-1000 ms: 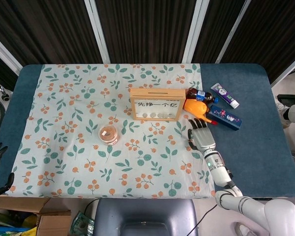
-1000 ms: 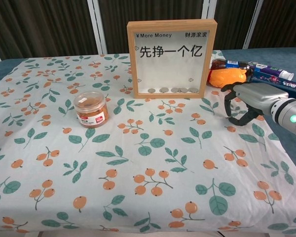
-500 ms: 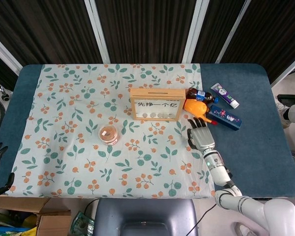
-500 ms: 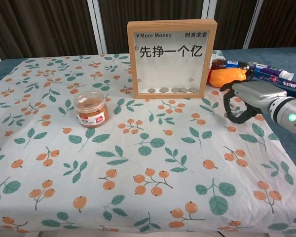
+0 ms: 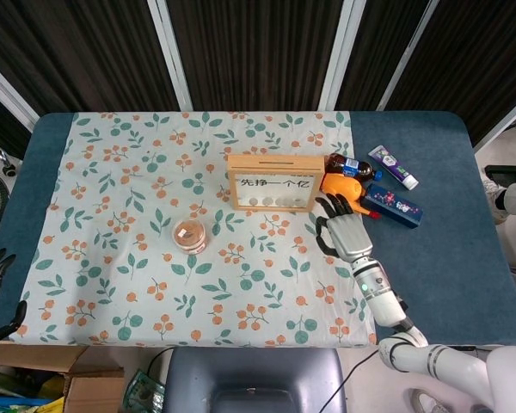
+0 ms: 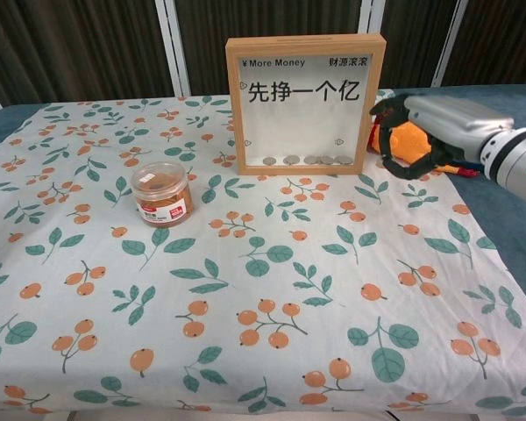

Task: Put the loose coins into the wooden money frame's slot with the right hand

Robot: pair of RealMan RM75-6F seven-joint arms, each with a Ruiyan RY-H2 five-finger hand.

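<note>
Dark ribbed panels back a blue-topped counter (image 5: pixel 439 275), most of it draped in a pale cloth (image 6: pixel 245 289) printed with green leaves and orange berries. Near the cloth's centre stands the wooden money frame (image 6: pixel 305 103), a square light-wood box with a clear front pane bearing black characters; its slot (image 5: pixel 275 158) is a thin dark line along the top edge. A row of flat round coins (image 6: pixel 307 160) lies inside along the bottom of the pane. At the frame's 3 o'clock hovers the right hand (image 6: pixel 416 132), grey metal with black fingers curled downward and apart; whether it holds anything cannot be told. Behind it lies a smooth orange toy (image 6: pixel 410 139). At the frame's 8 o'clock sits a short round clear jar (image 6: pixel 161 194), red-labelled, with brownish contents.
</note>
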